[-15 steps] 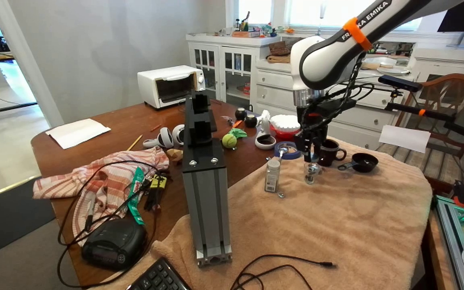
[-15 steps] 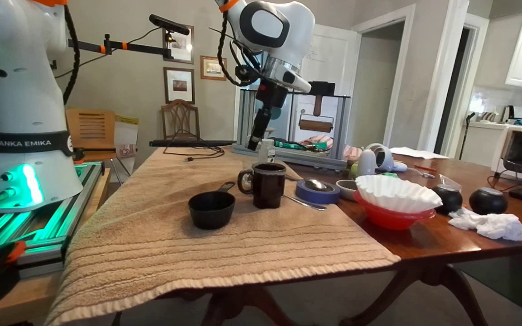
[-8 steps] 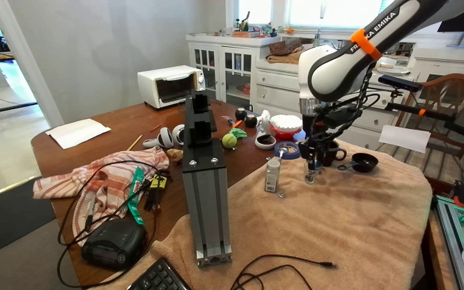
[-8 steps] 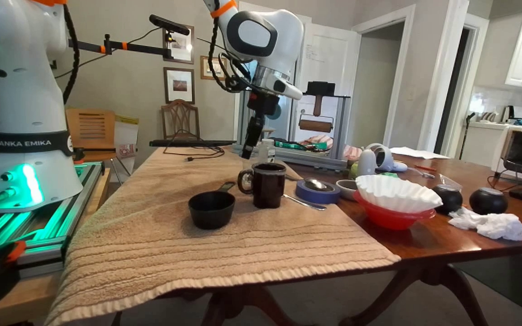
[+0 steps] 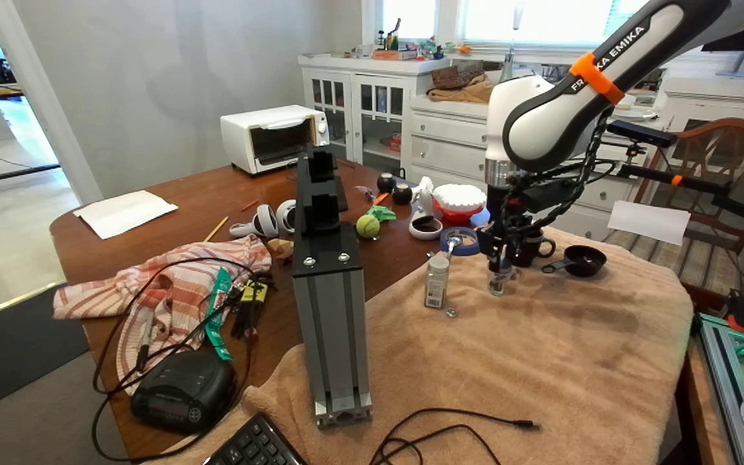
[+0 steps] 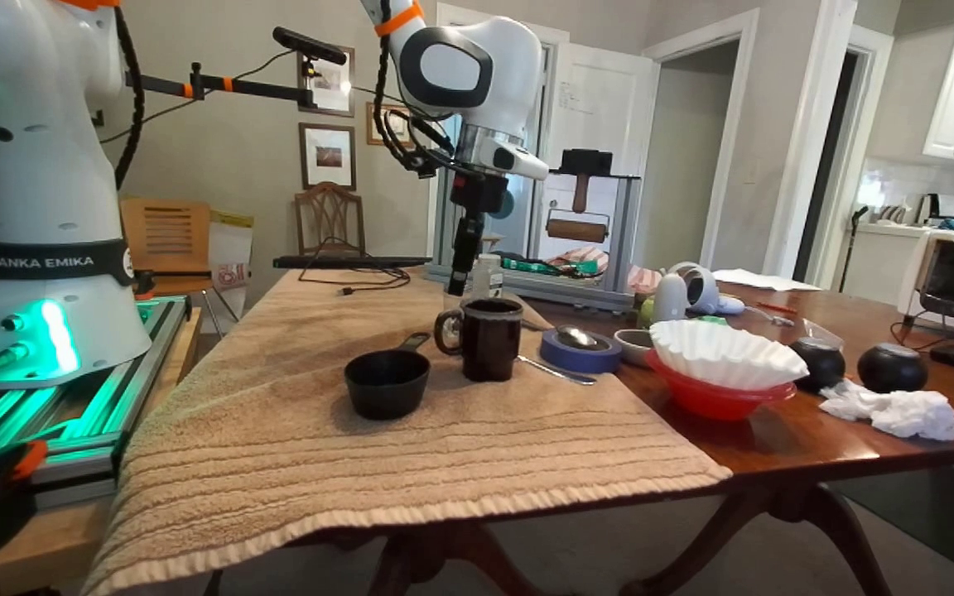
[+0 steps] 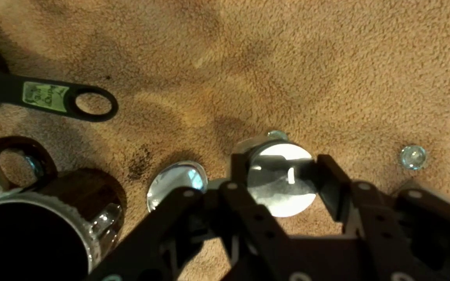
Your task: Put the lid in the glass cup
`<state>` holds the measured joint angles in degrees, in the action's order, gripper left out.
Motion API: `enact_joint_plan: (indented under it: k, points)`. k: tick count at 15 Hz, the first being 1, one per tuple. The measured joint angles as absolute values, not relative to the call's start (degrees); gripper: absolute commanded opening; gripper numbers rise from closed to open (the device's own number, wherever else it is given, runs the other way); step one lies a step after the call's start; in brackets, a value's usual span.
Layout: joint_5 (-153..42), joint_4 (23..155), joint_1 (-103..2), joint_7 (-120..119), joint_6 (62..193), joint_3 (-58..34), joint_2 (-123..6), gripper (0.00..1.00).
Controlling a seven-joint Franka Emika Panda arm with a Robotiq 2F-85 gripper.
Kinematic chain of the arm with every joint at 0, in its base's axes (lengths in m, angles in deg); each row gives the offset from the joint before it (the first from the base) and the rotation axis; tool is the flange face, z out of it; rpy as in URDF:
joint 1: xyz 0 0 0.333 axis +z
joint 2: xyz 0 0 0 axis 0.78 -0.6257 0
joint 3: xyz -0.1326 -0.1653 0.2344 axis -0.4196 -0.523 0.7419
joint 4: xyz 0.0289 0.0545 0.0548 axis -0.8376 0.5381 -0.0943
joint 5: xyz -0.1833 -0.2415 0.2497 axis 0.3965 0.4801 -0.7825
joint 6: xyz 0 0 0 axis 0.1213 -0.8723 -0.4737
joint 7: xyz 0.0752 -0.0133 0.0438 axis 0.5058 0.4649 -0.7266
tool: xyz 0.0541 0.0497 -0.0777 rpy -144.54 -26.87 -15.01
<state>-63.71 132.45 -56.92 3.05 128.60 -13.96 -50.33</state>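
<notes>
My gripper (image 7: 281, 171) is shut on a round, shiny, mirror-like lid (image 7: 279, 203), with one finger on each side of it in the wrist view. In the exterior views the gripper (image 5: 500, 263) (image 6: 458, 285) points down. The clear glass cup (image 5: 496, 288) stands on the towel right under the fingertips. In the wrist view a faint clear rim (image 7: 246, 146) shows past the lid's upper left edge; the lid hides the rest of the cup. I cannot tell whether the lid touches the cup or is inside its rim.
The black mug (image 5: 527, 250) and black measuring cup (image 5: 585, 260) stand close to the glass cup. A clear jar (image 5: 436, 282) stands on its opposite side, with a small glass bead (image 5: 451, 312) near it. A shiny oval piece (image 7: 173, 182) lies between mug and gripper.
The gripper has moved lower, with the lid held, and now stands more upright. Its fingertips have come down over the glass cup. The objects on the table have not moved.
</notes>
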Motion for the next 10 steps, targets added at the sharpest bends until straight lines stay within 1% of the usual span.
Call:
enact_joint_plan:
  k: [10]
  points:
    - [-61.52,132.45,-56.89,8.67,129.12,-14.21,-50.17,0.23]
